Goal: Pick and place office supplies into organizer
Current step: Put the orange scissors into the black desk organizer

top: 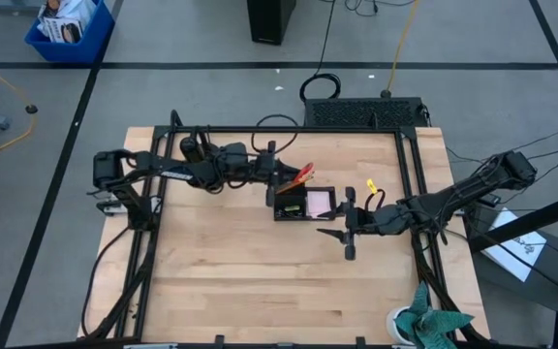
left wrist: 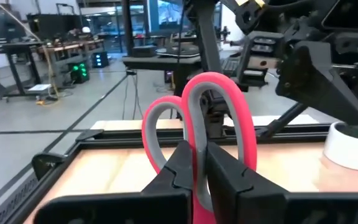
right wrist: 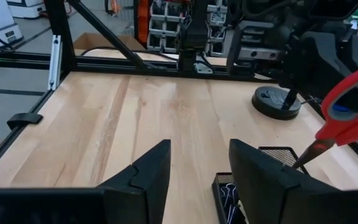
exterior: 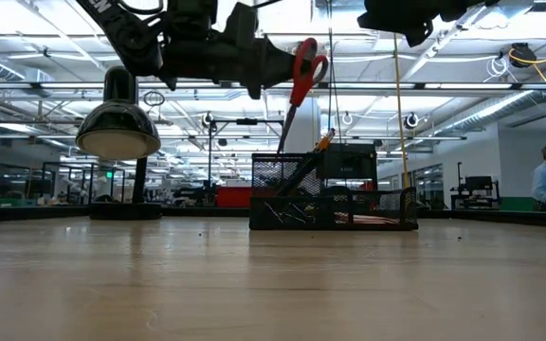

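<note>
Both pincers hover over the organizer point(top: 303, 205): left pincer point(left wrist: 194, 168) clenched on upright scissors point(left wrist: 197, 118) for lowering in, right pincer point(right wrist: 197, 168) released.

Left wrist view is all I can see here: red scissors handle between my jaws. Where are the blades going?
Observer: In the low view the scissors hang tips-down into the organizer's tall mesh cup.
Operator: Where is the other arm?
Observer: The right gripper waits beside the organizer, jaws open and empty.
Operator: Is something already in that cup?
Observer: Yes, an orange pencil leans out of it.
</note>
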